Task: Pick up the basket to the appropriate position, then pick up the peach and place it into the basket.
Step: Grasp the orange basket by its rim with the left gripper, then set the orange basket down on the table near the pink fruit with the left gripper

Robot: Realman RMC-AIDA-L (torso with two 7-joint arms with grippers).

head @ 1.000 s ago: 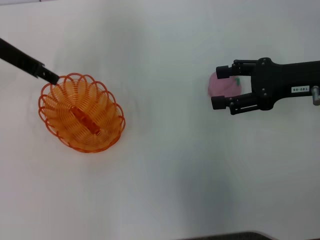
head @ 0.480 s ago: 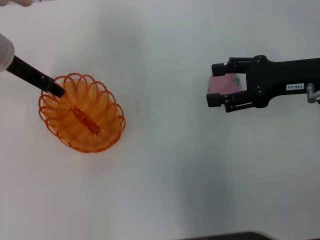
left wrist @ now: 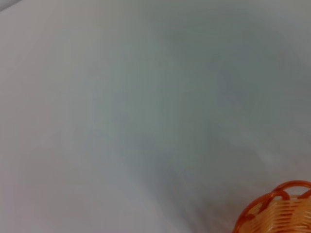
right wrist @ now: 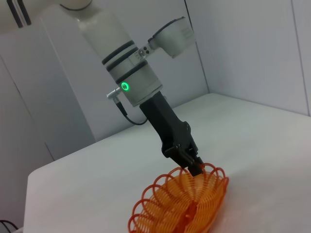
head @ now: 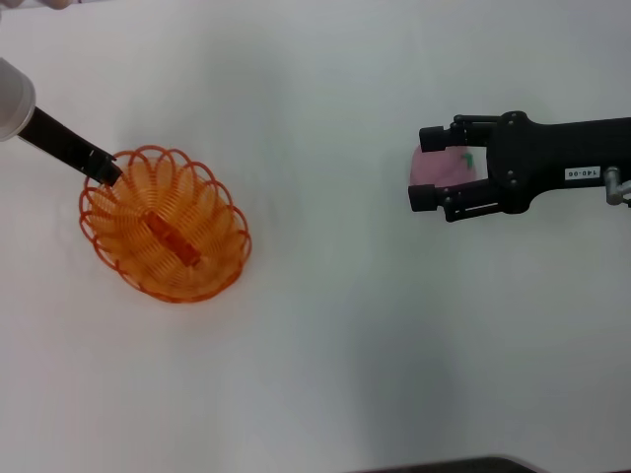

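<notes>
The orange wire basket (head: pixel 168 225) sits on the white table at the left. It also shows in the left wrist view (left wrist: pixel 277 208) and the right wrist view (right wrist: pixel 180 208). My left gripper (head: pixel 104 168) is closing on the basket's far-left rim, as the right wrist view shows (right wrist: pixel 194 167). The pink peach (head: pixel 446 169) with its green leaf lies at the right. My right gripper (head: pixel 427 168) is open, held well above the peach.
The white table (head: pixel 325 325) stretches wide between the basket and the peach and toward the front edge. A white wall stands behind the table in the right wrist view (right wrist: pixel 252 43).
My left arm has reached further in and the basket has shifted slightly to the right. My right gripper moved a little left above the peach, then held still.
</notes>
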